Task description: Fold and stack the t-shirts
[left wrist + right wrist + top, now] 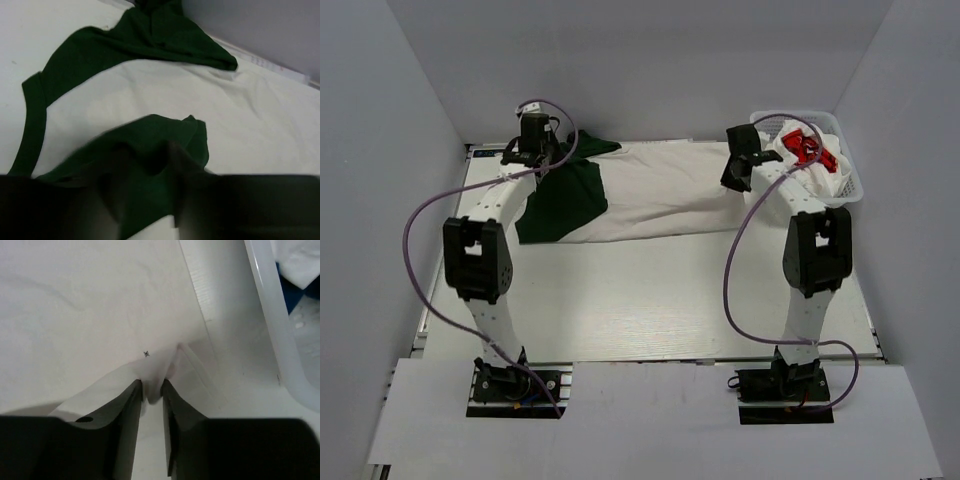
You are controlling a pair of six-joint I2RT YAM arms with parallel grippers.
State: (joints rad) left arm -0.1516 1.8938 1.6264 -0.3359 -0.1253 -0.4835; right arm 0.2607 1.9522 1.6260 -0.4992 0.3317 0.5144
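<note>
A white t-shirt (660, 195) with dark green parts (565, 195) lies stretched across the far half of the table. My left gripper (542, 165) is at its green end. In the left wrist view, green cloth (150, 145) bunches up between the blurred fingers of that gripper (147, 200), and the blur hides whether they still pinch it. My right gripper (735, 180) is at the white end near the basket. In the right wrist view its narrow jaws (152, 390) hold a small fold of the white cloth (75, 315).
A white mesh basket (850, 180) stands at the far right corner with a white shirt with red print (807, 148) in it. Its rim (270, 315) runs close to the right gripper, and blue cloth (286, 290) shows inside. Grey walls enclose the table.
</note>
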